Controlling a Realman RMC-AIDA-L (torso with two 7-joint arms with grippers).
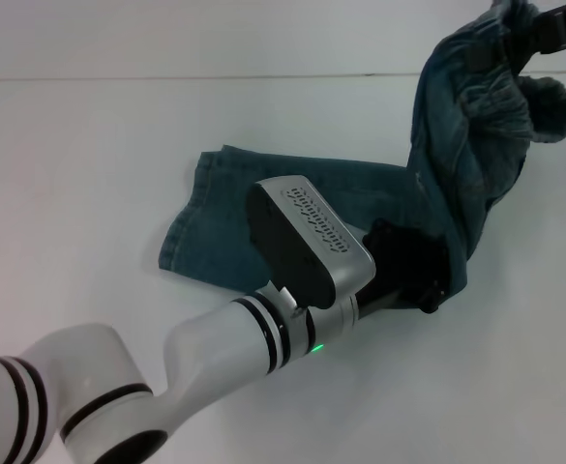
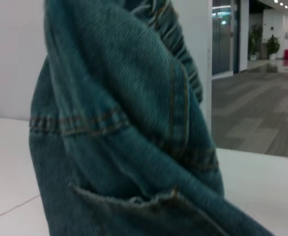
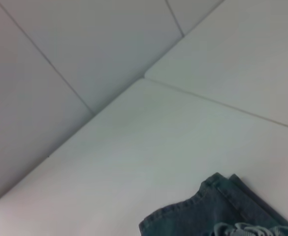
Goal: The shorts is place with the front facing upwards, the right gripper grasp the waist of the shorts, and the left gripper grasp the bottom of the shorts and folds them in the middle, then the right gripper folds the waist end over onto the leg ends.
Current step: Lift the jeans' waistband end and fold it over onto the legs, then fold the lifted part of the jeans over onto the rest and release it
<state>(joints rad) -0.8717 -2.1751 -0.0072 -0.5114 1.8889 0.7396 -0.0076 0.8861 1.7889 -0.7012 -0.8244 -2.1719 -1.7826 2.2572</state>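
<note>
In the head view the right end effector [image 1: 551,27] is clamped on the shorts [image 1: 360,208], lifting the waist off the tabletop [image 1: 89,155] while the left end effector [image 1: 428,290] pinches their lower edge; the left wrist view shows soft, heavy denim draping, best gripped at seams; the right wrist view shows a hem lying on the table.

Lifted shorts [image 1: 476,126] block table's [image 1: 89,145] right; left side partly covered.

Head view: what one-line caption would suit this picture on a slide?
The right gripper lifts the waist of the denim shorts off the white table while the left gripper holds the lower part.
</note>
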